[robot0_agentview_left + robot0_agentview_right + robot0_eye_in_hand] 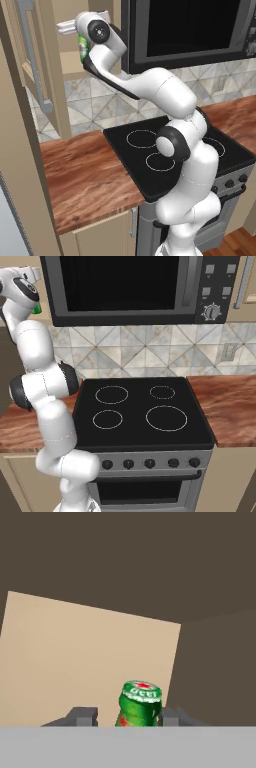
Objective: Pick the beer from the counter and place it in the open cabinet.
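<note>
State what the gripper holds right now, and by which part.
Cannot be told: the beer sits between the gripper fingertips inside the open cabinet, touching the right one, clear of the left.

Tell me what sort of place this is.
A rendered home kitchen: a black stovetop with ring burners, a black microwave above it, a wood-grain counter and a tiled backsplash.

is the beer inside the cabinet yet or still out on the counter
Inside. The beer sits between the end effector fingertips with the open cabinet interior behind it, and the arm reaches up into the cabinet. Whether it rests on the shelf: cannot tell.
</note>
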